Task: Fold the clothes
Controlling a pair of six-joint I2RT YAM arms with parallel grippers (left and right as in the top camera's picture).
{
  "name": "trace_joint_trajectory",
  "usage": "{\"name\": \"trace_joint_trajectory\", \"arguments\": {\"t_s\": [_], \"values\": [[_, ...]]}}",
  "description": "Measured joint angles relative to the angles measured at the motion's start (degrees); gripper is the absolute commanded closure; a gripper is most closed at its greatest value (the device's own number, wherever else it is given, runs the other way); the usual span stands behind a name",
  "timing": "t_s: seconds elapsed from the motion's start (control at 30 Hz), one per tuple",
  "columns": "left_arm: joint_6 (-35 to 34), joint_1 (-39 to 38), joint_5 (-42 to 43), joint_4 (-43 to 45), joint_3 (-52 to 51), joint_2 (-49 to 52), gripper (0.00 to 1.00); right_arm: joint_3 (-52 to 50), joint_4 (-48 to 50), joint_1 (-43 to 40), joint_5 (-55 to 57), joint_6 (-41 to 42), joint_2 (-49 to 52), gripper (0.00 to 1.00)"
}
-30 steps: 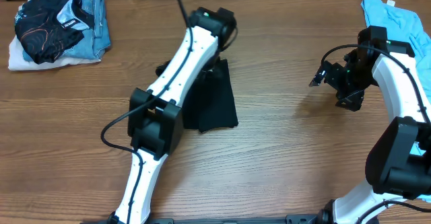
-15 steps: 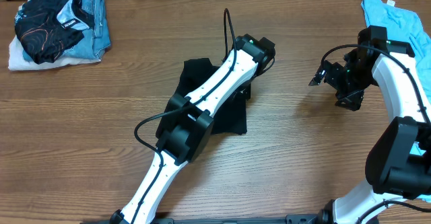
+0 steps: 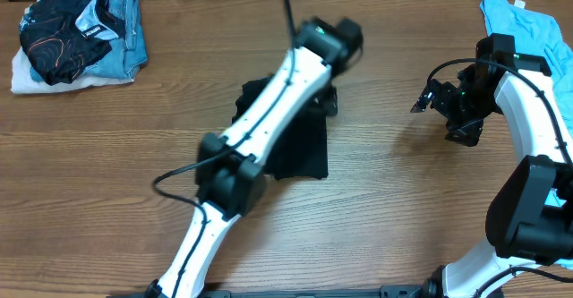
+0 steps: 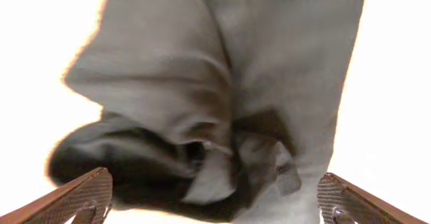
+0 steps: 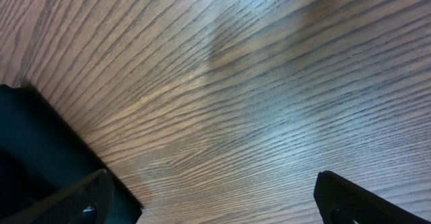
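The left jaws [image 4: 215, 202] stand spread wide, the two fingertips at the bottom corners of the left wrist view with nothing clamped between them; the right jaws [image 5: 215, 198] are just as wide apart and hold nothing, with only bare wood grain between them. The black T-shirt [image 3: 300, 150] lies bunched in a narrow, partly folded heap at the middle of the counter [image 3: 403, 213], straight ahead of and beneath the left jaws; in the left wrist view its creased cloth fills the space beyond the fingertips, with a thicker rumpled lump at the near side. From overhead its long axis runs from the far side of the counter towards the robot, leaning slightly; the left arm lies diagonally across it and hides much of it, so how neat the fold is cannot be told. The right jaws hover well apart from it, off to its right over open counter, so the left arm is plainly the nearer; yet my judgement is that the next pinch on the black cloth falls to the right side, coming down onto an edge, though the right will have to travel across. The light blue T-shirt [image 3: 519, 21] lies crumpled at the far right corner, behind the right arm; a pile of other garments [image 3: 81, 34] sits at the far left corner, well apart from both jaws.
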Motion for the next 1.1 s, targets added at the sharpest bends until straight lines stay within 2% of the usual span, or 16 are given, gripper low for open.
{"name": "trace_joint_trajectory", "arguments": {"t_s": [0.13,0.3,0.4,0.53,0.7,0.83,1.1], "values": [[0.17,6.16,2.03,0.00,1.40,-5.53,0.00,0.00,-0.83,0.15,-0.04,-0.02,0.00,0.00],[0.17,18.34,3.78,0.00,2.03,-10.34,0.00,0.00,-2.40,2.21,-0.59,-0.61,-0.02,0.00],[0.17,25.29,5.46,-0.04,2.10,-10.71,0.00,0.00,-3.54,6.01,-1.57,-0.68,-0.61,0.00],[0.17,32.61,8.07,-0.09,1.81,-10.69,0.00,0.00,-4.90,15.10,-2.97,0.81,-3.32,0.00],[0.17,37.59,9.16,-0.11,-2.40,-10.69,0.00,0.02,-4.20,29.20,-1.60,6.99,-6.01,0.00],[0.17,39.23,9.35,-0.02,-7.02,-10.69,0.00,0.15,0.22,40.06,0.50,13.29,-6.05,0.00],[0.17,39.32,7.98,3.26,-15.10,-10.69,0.00,2.29,15.82,53.55,2.23,21.29,-6.05,0.00]]}}
